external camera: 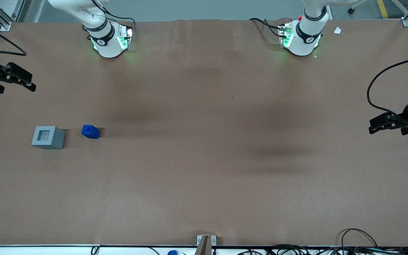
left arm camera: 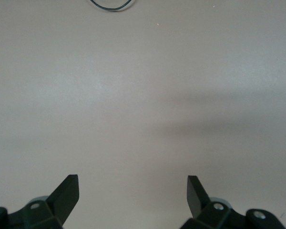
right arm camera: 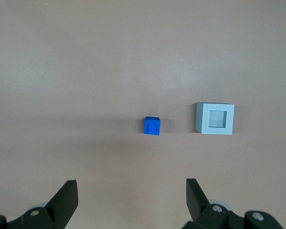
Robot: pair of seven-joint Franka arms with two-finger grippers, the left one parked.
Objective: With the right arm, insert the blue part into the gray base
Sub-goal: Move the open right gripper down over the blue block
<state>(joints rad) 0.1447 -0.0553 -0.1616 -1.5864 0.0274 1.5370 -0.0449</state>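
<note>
Front view shows nothing grasped yet: the gripper (external camera: 30, 86) hangs with fingers spread wide, empty, over the worktop (external camera: 204, 170) near its working-arm edge. The blue part (external camera: 90, 131) sits just beside the gray base (external camera: 48, 137), apart from it, both well inside the edges. Next, I reckon, comes a descent onto the blue part; open room surrounds both.

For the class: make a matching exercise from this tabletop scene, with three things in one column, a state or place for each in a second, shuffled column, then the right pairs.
Things:
1. blue part
2. gray base
3. gripper

States:
A. open, holding nothing, raised above the table's working-arm end
B. rests on the table, square recess in its top empty
C. stands on the table beside the larger block, apart from it

Pairs: 1-C, 2-B, 3-A
</note>
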